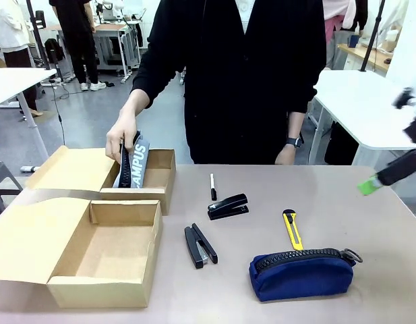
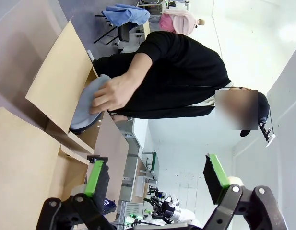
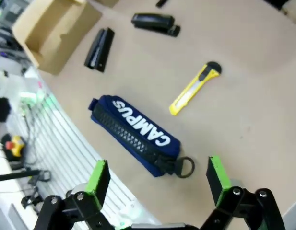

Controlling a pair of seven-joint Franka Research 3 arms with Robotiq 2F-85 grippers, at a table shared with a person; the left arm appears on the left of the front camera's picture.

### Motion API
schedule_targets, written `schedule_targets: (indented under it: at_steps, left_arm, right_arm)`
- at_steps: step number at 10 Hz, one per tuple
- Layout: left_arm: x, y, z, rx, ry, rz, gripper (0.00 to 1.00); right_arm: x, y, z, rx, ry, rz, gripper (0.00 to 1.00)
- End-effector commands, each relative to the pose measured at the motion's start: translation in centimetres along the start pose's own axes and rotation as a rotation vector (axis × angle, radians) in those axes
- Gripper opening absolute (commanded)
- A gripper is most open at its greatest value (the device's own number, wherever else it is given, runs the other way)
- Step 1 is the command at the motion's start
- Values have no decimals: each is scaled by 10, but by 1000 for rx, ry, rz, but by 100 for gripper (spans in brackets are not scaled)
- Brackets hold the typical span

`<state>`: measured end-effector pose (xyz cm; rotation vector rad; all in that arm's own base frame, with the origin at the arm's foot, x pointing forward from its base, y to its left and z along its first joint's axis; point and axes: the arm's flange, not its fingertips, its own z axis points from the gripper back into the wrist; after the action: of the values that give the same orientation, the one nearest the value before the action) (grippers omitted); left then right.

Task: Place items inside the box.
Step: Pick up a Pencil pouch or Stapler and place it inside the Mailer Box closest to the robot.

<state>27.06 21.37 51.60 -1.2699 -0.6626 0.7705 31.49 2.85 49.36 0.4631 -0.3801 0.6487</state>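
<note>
While the right gripper [image 3: 157,164], spread wide, points at the navy blue zip pouch [image 3: 133,129], the left gripper [image 2: 155,164] gapes equally wide, and the box [image 1: 100,293] sits open-lidded.

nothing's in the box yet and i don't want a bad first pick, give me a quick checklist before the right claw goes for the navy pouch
1. Box lid flap folded back, room inside: ok.
2. Right claw open, holding nothing: ok.
3. Navy pouch lying free on the table, nothing on it: ok.
4. Yellow knife apart from the pouch: ok.
5. Person's hand out of the box: ok, it holds the light grey pouch in the carton behind.
6. Left claw open, holding nothing: ok.
</note>
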Motion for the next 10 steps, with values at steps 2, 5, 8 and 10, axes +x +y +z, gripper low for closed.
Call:
schedule_targets:
  at_steps: [2,5,8,10]
  left_arm:
    - [-1,0,0,-20,-1,-19,100]
    - [-1,0,0,-20,-1,-19,100]
    - [-1,0,0,-20,-1,-19,100]
    - [-1,0,0,-20,-1,-19,100]
  right_arm:
    - [-26,-24,30,16,-45,-63,100]
    - [28,7,-32,-2,74,320,100]
    - [96,30,-114,-49,264,659,100]
    - [126,53,-167,28,252,869,100]
